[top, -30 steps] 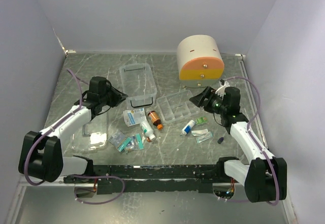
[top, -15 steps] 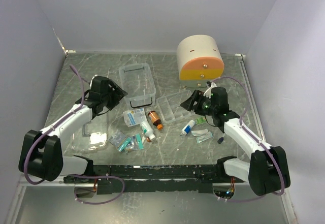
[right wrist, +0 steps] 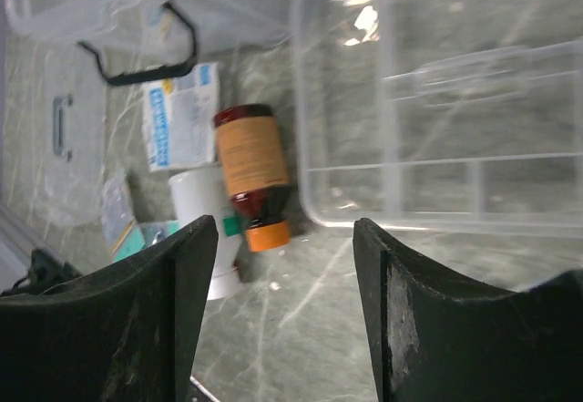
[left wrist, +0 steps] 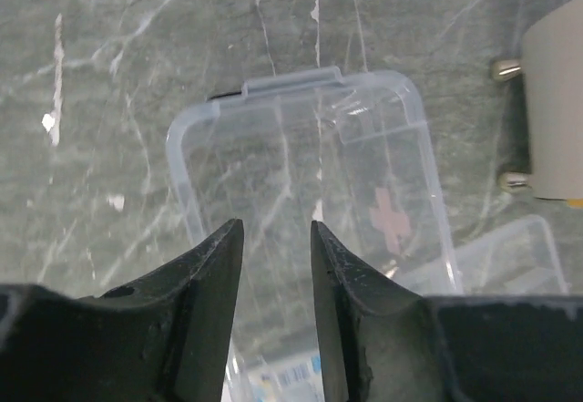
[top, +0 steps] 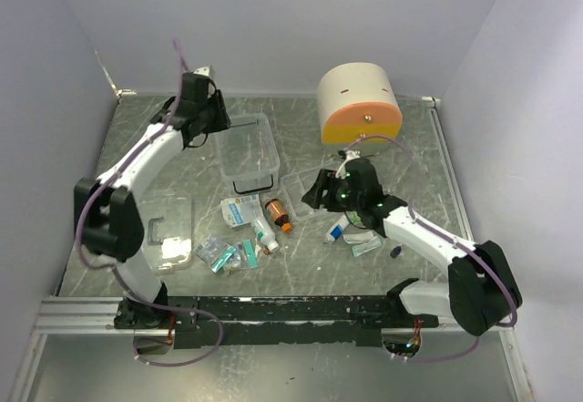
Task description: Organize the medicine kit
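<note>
The clear medicine box (top: 248, 147) stands open at the back middle, and the left wrist view shows it from above (left wrist: 301, 147) with a red cross on its floor. My left gripper (top: 221, 115) hovers over its far left corner with its jaws a little apart and empty (left wrist: 276, 224). A clear divided tray (top: 307, 186) lies right of the box. My right gripper (top: 311, 194) is partly open and empty (right wrist: 284, 224) over the tray's near left corner. Just left of it lie an amber bottle (right wrist: 250, 165), a white bottle (right wrist: 205, 220) and a blue-white packet (right wrist: 179, 115).
A beige and orange drawer unit (top: 360, 101) stands at the back right. The box lid (top: 168, 233) lies at the left. Sachets (top: 221, 254), a small tube (top: 337, 231), green packets (top: 363, 240) and a small dark item (top: 394, 251) lie scattered in front.
My left arm has swung from the lid area up and back to the far corner of the clear box. My right gripper has moved left, from past the tray to its near left corner.
</note>
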Available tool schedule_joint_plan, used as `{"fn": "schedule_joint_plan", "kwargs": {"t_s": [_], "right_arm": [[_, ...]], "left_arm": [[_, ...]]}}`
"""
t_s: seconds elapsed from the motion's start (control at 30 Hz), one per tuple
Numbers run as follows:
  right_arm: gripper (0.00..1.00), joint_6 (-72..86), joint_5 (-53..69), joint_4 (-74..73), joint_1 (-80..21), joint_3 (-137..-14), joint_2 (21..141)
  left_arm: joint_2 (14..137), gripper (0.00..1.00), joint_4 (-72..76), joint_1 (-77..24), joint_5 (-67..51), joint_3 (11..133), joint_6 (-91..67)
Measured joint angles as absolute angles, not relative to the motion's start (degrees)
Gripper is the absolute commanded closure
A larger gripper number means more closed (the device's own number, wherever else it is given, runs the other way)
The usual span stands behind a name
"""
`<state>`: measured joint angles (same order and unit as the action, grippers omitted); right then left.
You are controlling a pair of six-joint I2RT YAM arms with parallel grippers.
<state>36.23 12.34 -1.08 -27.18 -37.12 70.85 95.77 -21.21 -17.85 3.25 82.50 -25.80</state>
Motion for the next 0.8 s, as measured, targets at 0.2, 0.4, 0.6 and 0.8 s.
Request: {"fn": "schedule_joint_plan", "kwargs": {"t_s": [0.2,0.4,0.6,0.8], "right_arm": [[0.46,37.9,6.3,-0.7,-38.5,-42.4,75.9],[0.53,38.7,0.8,1.2,-48.3,-51.4,85.4],[0.59,39.3,-1.0,2.9,-53.9,-60.1,95.7],[0.59,39.6,-2.7,3.5,-54.0,-67.1,103.4]], "left_arm": [[111.2,0.61,-23.6,-17.8,0.8,92.9,-19.8],[118.9,0.55,-27.4,-17.5,3.0,98.3,-19.9],[119.0,0.56,-29.7,-16.8,8.2,99.3,-23.3],[116.0,0.57,-31.1,-14.8,11.9,94.8,-28.1]]}}
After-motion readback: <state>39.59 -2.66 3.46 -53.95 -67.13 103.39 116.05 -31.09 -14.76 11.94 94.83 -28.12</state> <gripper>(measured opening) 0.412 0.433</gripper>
